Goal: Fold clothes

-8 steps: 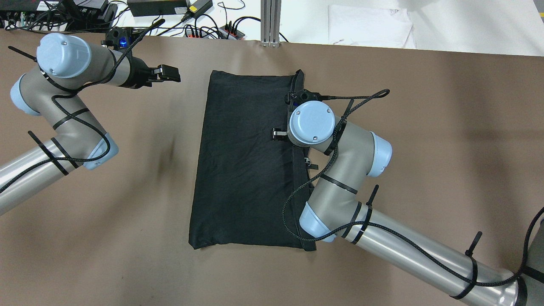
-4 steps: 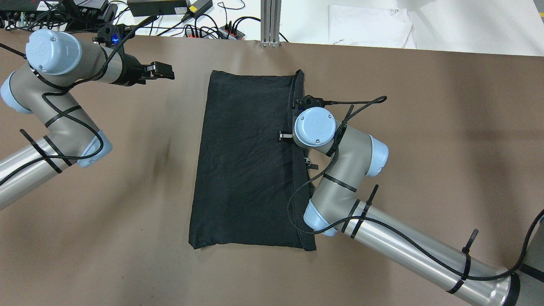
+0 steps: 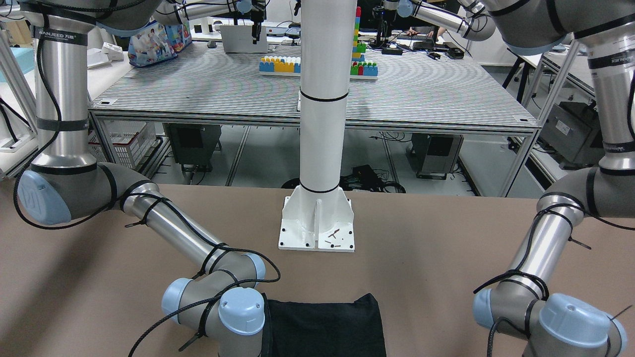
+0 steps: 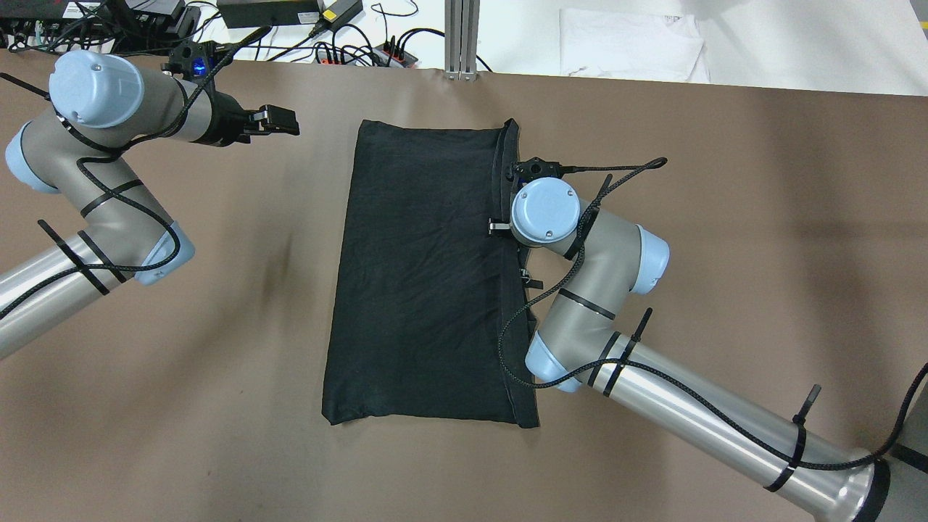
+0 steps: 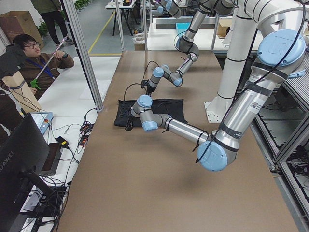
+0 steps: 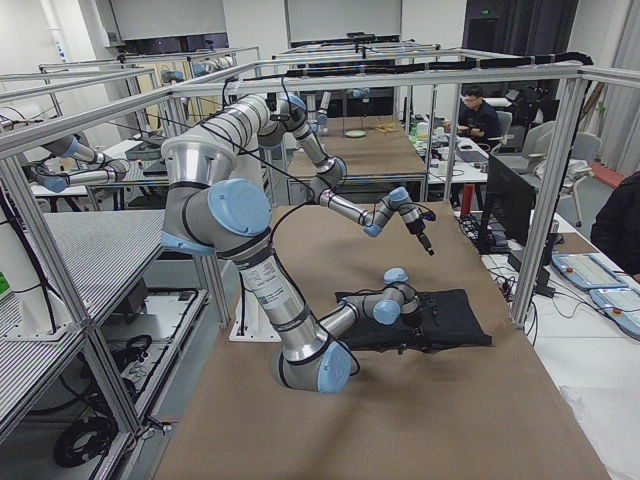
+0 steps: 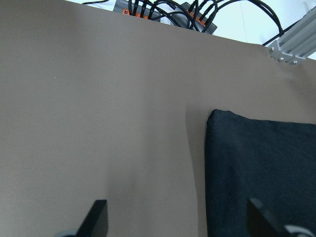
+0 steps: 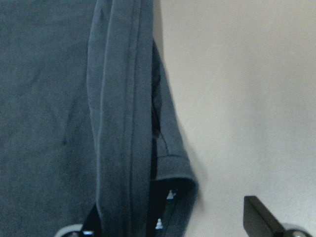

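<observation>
Under the right end effector (image 8: 174, 225) lies the garment (image 4: 420, 275).

The table (image 4: 725, 217) has a plain brown top; a black garment (image 4: 420, 275) lies flat about its middle, folded into a long rectangle running near to far, with its hemmed edges stacked along the right side. At the robot's edge of the table a white post base (image 3: 317, 225) stands on the brown top.
</observation>
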Available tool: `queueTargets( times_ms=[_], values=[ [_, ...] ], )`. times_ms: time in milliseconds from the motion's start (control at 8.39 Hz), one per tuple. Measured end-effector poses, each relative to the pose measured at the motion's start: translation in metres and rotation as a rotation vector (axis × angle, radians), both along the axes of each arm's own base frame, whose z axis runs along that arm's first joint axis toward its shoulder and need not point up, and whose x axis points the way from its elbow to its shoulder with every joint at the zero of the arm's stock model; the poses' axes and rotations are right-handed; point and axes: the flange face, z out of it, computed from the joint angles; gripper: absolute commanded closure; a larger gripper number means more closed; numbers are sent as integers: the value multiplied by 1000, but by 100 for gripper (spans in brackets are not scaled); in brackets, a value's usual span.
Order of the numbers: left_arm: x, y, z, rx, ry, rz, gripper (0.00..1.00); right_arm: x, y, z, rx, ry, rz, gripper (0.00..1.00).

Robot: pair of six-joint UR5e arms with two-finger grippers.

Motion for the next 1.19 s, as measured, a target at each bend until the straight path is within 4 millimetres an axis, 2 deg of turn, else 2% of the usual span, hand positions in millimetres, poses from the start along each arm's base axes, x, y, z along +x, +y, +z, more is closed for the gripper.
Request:
queueTargets(
  times_ms=[119, 477, 596, 715, 834, 953, 1072, 1191],
  values=[
    [2, -1, 0, -1, -1, 1, 0, 13, -11, 4, 17, 19, -12, 6],
    [6, -3, -12, 8, 10, -1, 0, 64, -26, 60, 7, 51, -38, 6],
    [6, -3, -14, 9, 12, -1, 0, 87, -31, 63, -7, 27, -54, 6],
    [7, -3, -15, 11, 12, -1, 0, 112, -40, 57, -37, -24, -77, 6],
    [7, -4, -16, 12, 13, -1, 0, 128, -45, 46, -66, -67, -95, 6],
    [7, -4, -16, 13, 13, 0, 0, 133, -47, 36, -85, -93, -99, 6],
    [7, -4, -16, 14, 13, 1, 0, 124, -43, 26, -90, -105, -95, 6],
    [7, -4, -17, 16, 12, 1, 0, 103, -32, 15, -83, -106, -83, 6]
  ],
)
